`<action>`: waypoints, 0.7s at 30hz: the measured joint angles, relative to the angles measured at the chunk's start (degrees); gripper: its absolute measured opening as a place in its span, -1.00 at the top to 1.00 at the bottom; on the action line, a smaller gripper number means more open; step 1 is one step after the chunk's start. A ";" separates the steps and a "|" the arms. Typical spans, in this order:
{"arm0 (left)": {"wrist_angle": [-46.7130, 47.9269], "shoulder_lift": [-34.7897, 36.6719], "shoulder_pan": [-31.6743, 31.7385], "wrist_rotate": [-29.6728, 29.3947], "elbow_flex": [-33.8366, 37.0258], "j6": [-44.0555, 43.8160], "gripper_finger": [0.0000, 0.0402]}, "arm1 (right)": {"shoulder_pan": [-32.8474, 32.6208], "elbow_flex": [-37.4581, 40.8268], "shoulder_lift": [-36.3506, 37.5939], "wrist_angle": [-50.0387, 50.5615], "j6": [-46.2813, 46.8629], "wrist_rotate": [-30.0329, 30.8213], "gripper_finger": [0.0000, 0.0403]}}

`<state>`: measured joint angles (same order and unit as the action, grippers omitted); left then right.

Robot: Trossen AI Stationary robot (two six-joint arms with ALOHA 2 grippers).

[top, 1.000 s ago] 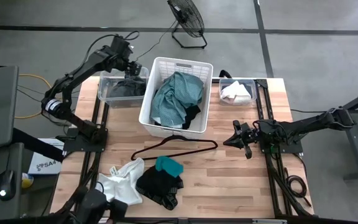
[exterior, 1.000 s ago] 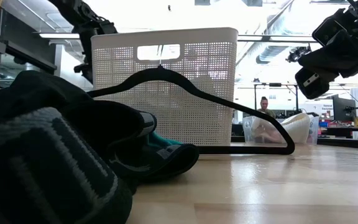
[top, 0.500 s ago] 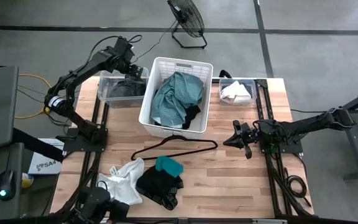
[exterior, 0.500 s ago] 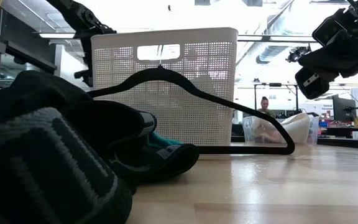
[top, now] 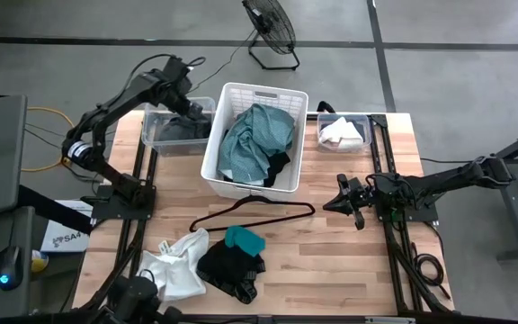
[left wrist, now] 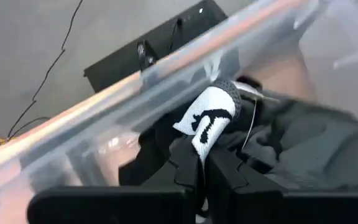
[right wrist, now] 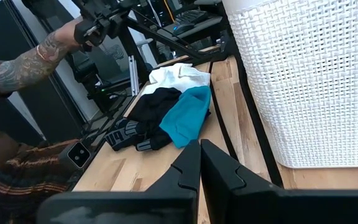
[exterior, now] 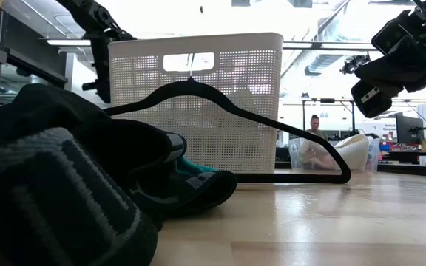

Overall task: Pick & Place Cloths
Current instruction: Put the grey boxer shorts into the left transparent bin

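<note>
I have the wooden counter (top: pixel 331 243) spread under both arms, with the white laundry basket (top: pixel 257 94) standing at its far middle and a big teal-green garment (top: pixel 255 140) heaped inside over a bit of black fabric. To the basket's left sits a clear bin (top: pixel 156 135) holding dark grey clothes (top: pixel 180 130), and my left claw (top: pixel 190 106) is down inside that bin, clenched on a black-and-white piece of cloth (left wrist: pixel 211 116) that shows right between its fingers in the left wrist view. To the basket's right a smaller clear bin (top: pixel 343 144) holds a white cloth (top: pixel 338 132). Near the front edge lies a pile: a white garment (top: pixel 176 267), a black garment (top: pixel 230 268) beside it, and a small bright teal piece (top: pixel 244 239) resting on top of the black one. A thin black hanger (top: pixel 252 214) lies between that pile and the basket. My right claw (top: pixel 342 199) waits over the counter's right side, fingers clenched together on nothing.
</note>
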<state>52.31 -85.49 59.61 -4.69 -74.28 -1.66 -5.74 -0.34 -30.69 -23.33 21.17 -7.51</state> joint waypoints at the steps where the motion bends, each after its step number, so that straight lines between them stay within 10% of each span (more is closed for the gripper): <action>1: 0.67 0.36 0.00 -0.09 0.00 0.21 0.96 | -0.01 0.01 0.00 0.00 0.00 0.01 0.98; 21: -3.95 1.44 0.00 3.80 13.94 -0.26 0.99 | -0.02 0.01 0.01 -0.01 0.00 0.03 0.98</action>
<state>48.36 -84.05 59.61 -0.89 -60.34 -1.91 -5.76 -0.33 -30.68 -23.33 21.17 -7.48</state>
